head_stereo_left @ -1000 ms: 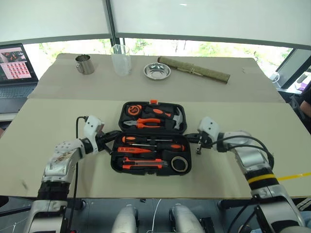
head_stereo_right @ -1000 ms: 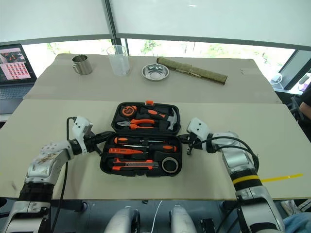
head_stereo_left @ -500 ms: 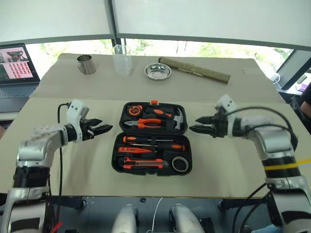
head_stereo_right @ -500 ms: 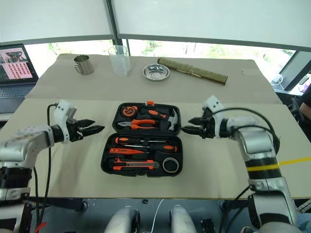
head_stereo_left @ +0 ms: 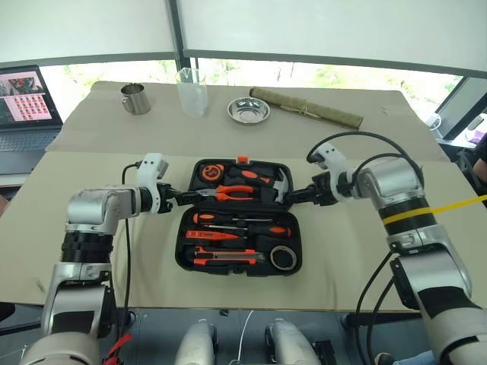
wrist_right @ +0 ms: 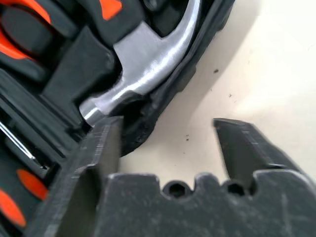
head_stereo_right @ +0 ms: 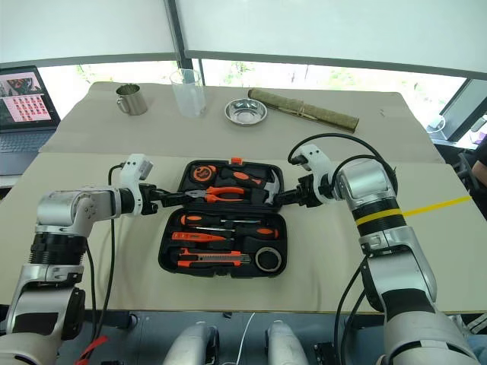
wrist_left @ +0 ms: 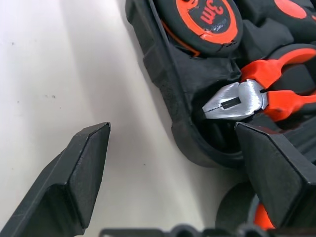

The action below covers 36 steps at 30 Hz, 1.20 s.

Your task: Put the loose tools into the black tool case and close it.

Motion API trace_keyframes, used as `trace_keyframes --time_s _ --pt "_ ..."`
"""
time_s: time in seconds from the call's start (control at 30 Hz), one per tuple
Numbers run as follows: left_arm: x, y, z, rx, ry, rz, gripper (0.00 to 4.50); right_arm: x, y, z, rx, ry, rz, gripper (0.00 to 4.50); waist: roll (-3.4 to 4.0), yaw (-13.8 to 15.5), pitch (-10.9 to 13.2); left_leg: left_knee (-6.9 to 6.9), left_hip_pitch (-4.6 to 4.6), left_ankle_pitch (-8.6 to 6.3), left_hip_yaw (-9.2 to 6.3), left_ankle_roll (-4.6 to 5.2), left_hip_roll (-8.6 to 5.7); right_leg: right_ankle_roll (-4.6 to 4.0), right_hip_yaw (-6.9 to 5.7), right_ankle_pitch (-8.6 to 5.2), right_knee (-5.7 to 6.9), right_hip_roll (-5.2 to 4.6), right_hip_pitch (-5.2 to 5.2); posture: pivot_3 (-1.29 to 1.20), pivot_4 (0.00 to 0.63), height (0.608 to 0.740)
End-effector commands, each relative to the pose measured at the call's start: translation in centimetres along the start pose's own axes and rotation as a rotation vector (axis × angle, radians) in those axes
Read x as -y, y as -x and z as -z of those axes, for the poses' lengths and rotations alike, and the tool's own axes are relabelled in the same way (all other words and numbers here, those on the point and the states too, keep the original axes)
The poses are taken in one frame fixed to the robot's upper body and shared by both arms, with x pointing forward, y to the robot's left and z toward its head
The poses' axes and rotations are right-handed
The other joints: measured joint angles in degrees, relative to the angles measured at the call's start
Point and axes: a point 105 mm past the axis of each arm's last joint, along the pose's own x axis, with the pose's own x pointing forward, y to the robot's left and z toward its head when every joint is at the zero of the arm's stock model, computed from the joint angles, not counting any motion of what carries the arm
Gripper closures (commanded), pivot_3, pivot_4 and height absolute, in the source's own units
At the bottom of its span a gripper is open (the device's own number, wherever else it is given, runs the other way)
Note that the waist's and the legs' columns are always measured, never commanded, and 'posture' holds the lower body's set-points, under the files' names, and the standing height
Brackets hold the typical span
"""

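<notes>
Black tool case (head_stereo_left: 239, 216) lain open mid-table, loose tools already slotted; left pincer (head_stereo_left: 179, 199) and right pincer (head_stereo_left: 298, 198), both spread and empty, are stationed astride lid's side rims, presumably for folding it shut.

The tool case (head_stereo_left: 238, 262) is black, its latch (head_stereo_left: 241, 160) orange. The pliers (head_stereo_left: 232, 192) have orange handles and silver jaws. The screwdrivers (head_stereo_left: 240, 220) are black and orange. The table (head_stereo_left: 91, 220) is beige, the rolled mat (head_stereo_left: 304, 108) olive.
</notes>
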Motion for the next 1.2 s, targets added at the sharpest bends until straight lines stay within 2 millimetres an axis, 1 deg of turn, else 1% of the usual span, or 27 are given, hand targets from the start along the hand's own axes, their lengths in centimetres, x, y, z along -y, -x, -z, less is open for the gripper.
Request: trace_keyframes --time_s 0.03,0.1,0.2,0.23,0.27,0.3,0.33,0.4,0.47,0.53,0.57,0.6,0.67,0.73,0.77,0.8,0.83,0.87,0.9,0.97,1.03,1.1,1.13,1.17,1.2 --pt "-0.2 0.3 -1.6 0.063 0.003 -0.018 1.59 0.5 0.4 -0.2 -0.014 -0.007 0.036 2.79 0.0 0.0 0.0 0.0 0.01 0.0 0.0 0.0 0.0 0.0 0.0 0.0 0.0 0.0 0.01 0.0 0.15 0.74" --pt "-0.2 0.2 -1.3 0.058 0.026 -0.009 2.16 0.8 0.2 0.1 -0.024 -0.024 0.058 3.39 0.0 0.0 0.0 0.0 0.03 0.0 0.0 0.0 0.0 0.0 0.0 0.0 0.0 0.0 0.02 0.0 0.15 0.74" --pt "-0.2 0.2 -1.0 0.056 0.057 -0.002 3.28 1.1 0.1 0.4 -0.035 -0.054 0.074 4.44 0.0 0.0 0.0 0.0 0.04 0.0 -0.01 0.0 0.0 0.0 -0.01 0.0 0.01 0.0 0.04 0.0 0.15 0.74" --pt "-0.2 0.2 -1.0 0.062 0.072 0.0 3.61 1.2 0.1 0.5 -0.037 -0.064 0.08 4.5 0.0 0.1 0.0 0.01 0.09 0.0 -0.03 0.0 0.0 0.0 -0.02 0.0 0.0 -0.01 0.11 0.0 0.15 0.74" --pt "-0.3 0.2 -1.0 0.07 0.088 0.002 4.06 1.2 0.0 0.6 -0.04 -0.067 0.082 4.5 -0.01 0.1 0.0 0.02 0.11 0.0 -0.03 0.0 -0.02 0.0 -0.03 0.0 0.0 -0.04 0.15 0.0 0.15 0.74" --pt "-0.3 0.2 -1.0 0.08 0.106 0.008 4.3 1.2 0.0 0.7 -0.042 -0.071 0.079 4.5 -0.01 0.1 0.0 0.03 0.12 0.0 -0.03 0.0 -0.02 0.01 -0.03 0.01 0.0 -0.04 0.17 0.0 0.15 0.74" --pt "-0.2 0.2 -1.1 0.094 0.123 0.013 4.42 1.1 -0.1 0.7 -0.04 -0.075 0.074 4.5 -0.01 0.1 0.0 0.04 0.15 0.0 -0.03 -0.01 -0.03 0.01 -0.02 0.01 0.0 -0.04 0.19 0.0 0.15 0.74" --pt "0.0 0.3 -1.5 0.136 0.157 0.036 4.42 0.6 -0.1 -0.3 0.027 -0.084 0.049 4.5 -0.01 0.0 0.0 0.06 0.16 0.01 -0.05 -0.02 -0.03 0.02 -0.03 0.01 0.02 -0.04 0.2 0.0 0.15 0.74" --pt "0.3 0.7 -2.0 0.189 0.164 0.066 4.42 -0.3 0.3 -2.1 0.138 -0.058 -0.003 4.5 -0.01 0.0 0.0 0.06 0.16 0.01 -0.06 -0.02 -0.02 0.02 -0.03 0.01 0.03 -0.04 0.19 0.0 0.15 0.74" --pt "0.7 1.5 -2.9 0.293 0.107 0.103 4.42 -0.8 1.3 -3.9 0.268 0.026 -0.018 4.5 -0.01 -0.1 0.0 0.05 0.14 0.02 -0.07 -0.04 -0.02 0.02 -0.02 0.01 0.04 -0.03 0.17 0.0 0.15 0.74" --pt "0.9 2.1 -3.2 0.353 0.057 0.12 4.42 -1.2 2.0 -4.7 0.342 0.094 -0.024 4.5 -0.01 -0.2 0.0 0.05 0.13 0.02 -0.07 -0.04 -0.02 0.02 -0.01 0.01 0.05 -0.04 0.15 0.0 0.15 0.74" --pt "1.1 2.6 -3.3 0.398 0.001 0.132 4.42 -1.7 2.7 -5.1 0.392 0.15 -0.031 4.5 -0.01 -0.2 0.0 0.03 0.09 0.03 -0.07 -0.06 -0.02 0.02 -0.01 0.02 0.04 -0.04 0.1 0.0 0.15 0.74" --pt "0.9 3.6 -3.1 0.474 -0.221 0.092 4.42 -2.6 3.9 -5.1 0.47 0.236 -0.061 4.5 0.0 -0.2 0.0 -0.02 -0.07 0.04 -0.07 -0.09 -0.01 0.01 0.01 0.02 0.03 -0.05 -0.07 0.0 0.15 0.74" --pt "0.3 4.4 -2.2 0.515 -0.385 0.036 4.42 -3.4 4.7 -4.0 0.498 0.378 -0.06 4.5 0.0 -0.1 0.0 -0.14 -0.2 0.06 -0.05 -0.14 0.0 0.0 0.0 0.03 0.04 -0.06 -0.21 0.0 0.15 0.74" --pt "0.3 4.8 -1.8 0.534 -0.477 0.032 4.42 -3.6 4.8 -3.3 0.485 0.441 -0.053 4.5 0.0 0.0 0.0 -0.17 -0.28 0.07 -0.05 -0.16 0.0 0.0 0.0 0.03 0.04 -0.06 -0.28 0.0 0.15 0.74" --pt "0.5 5.3 -1.1 0.552 -0.607 0.032 4.42 -3.7 4.9 -2.3 0.472 0.532 -0.033 4.5 0.0 0.0 0.0 -0.17 -0.41 0.09 -0.04 -0.19 0.01 -0.01 -0.01 0.03 0.05 -0.06 -0.41 0.0 0.15 0.74" --pt "1.0 5.7 -0.3 0.562 -0.729 0.052 4.42 -3.8 5.0 -1.6 0.469 0.601 -0.02 4.5 0.0 0.1 0.0 -0.17 -0.51 0.09 -0.02 -0.19 0.01 -0.01 0.0 0.03 0.05 -0.07 -0.52 0.0 0.15 0.74" --pt "1.3 6.0 0.8 0.55 -0.823 0.075 4.42 -3.9 5.0 -1.0 0.492 0.632 -0.002 4.5 0.0 0.0 0.0 -0.17 -0.61 0.09 0.0 -0.19 0.0 -0.01 -0.01 0.03 0.0 -0.09 -0.6 0.0 0.15 0.74" --pt "1.1 6.3 1.8 0.546 -0.871 0.069 4.42 -3.7 4.9 -0.1 0.504 0.683 0.037 4.5 0.01 0.0 0.0 -0.18 -0.62 0.09 0.03 -0.19 0.01 -0.01 0.0 0.03 0.0 -0.1 -0.6 0.0 0.15 0.74" --pt "0.9 6.5 3.0 0.547 -0.921 0.054 4.42 -3.3 4.6 1.6 0.51 0.83 0.124 4.5 0.01 0.0 0.0 -0.18 -0.58 0.07 0.09 -0.18 0.03 -0.01 0.02 0.03 -0.15 -0.12 -0.57 0.0 0.15 0.74" --pt "1.3 6.5 4.4 0.525 -0.985 0.082 4.42 -3.5 4.6 2.6 0.538 1.056 0.226 4.5 0.0 0.1 0.0 -0.16 -0.49 0.06 0.13 -0.15 0.02 0.0 0.01 0.03 -0.3 -0.14 -0.46 0.0 0.15 0.74" --pt "1.4 6.5 6.1 0.484 -1.01 0.109 4.42 -3.4 4.3 4.0 0.555 1.122 0.263 4.5 -0.01 0.1 0.0 -0.15 -0.19 0.04 0.16 -0.12 0.0 0.03 0.02 0.03 -0.32 -0.16 -0.17 0.0 0.15 0.74" --pt "1.4 6.5 6.8 0.47 -1.002 0.12 4.1 -3.3 4.1 4.7 0.554 1.143 0.266 4.5 -0.01 0.0 0.0 -0.16 0.07 0.03 0.16 -0.11 0.02 0.04 0.01 0.03 -0.4 -0.14 0.12 0.0 0.15 0.74" --pt "1.1 6.7 7.9 0.44 -0.992 0.124 3.76 -3.0 3.7 5.9 0.525 1.149 0.255 4.11 0.0 0.0 0.0 -0.18 0.35 0.0 0.21 -0.07 0.02 0.05 0.02 0.02 -0.41 -0.14 0.39 0.0 0.15 0.74" --pt "0.9 6.8 8.6 0.42 -0.986 0.126 3.52 -2.8 3.4 6.7 0.508 1.159 0.246 3.72 0.0 -0.1 0.0 -0.18 0.48 0.0 0.27 -0.07 0.02 0.05 0.07 0.02 -0.39 -0.15 0.47 0.0 0.15 0.74"
